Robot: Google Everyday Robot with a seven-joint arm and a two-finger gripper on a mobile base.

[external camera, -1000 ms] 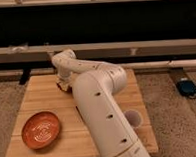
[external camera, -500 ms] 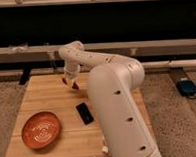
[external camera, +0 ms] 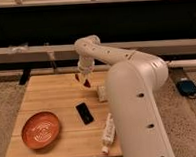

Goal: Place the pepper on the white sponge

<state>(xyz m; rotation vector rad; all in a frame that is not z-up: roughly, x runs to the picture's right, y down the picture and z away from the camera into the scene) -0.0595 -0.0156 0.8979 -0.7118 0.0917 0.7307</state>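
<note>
My gripper [external camera: 83, 76] hangs over the far middle of the wooden table [external camera: 47, 98]. It is shut on the small dark red pepper [external camera: 86, 83], which hangs from the fingers well above the tabletop. The white sponge [external camera: 100, 94] lies on the table just right of and nearer than the pepper. My arm's big white body hides part of the sponge. The pepper is apart from the sponge, up and to its left.
A black phone [external camera: 84, 113] lies mid-table. A round orange plate [external camera: 40, 129] sits at the front left. A long white tube [external camera: 108, 132] lies at the front edge beside my arm. A dark wall with a rail runs behind the table.
My gripper has moved to the right along the far side of the table with the pepper in it, closer to the sponge. The phone and tube have come into view.
</note>
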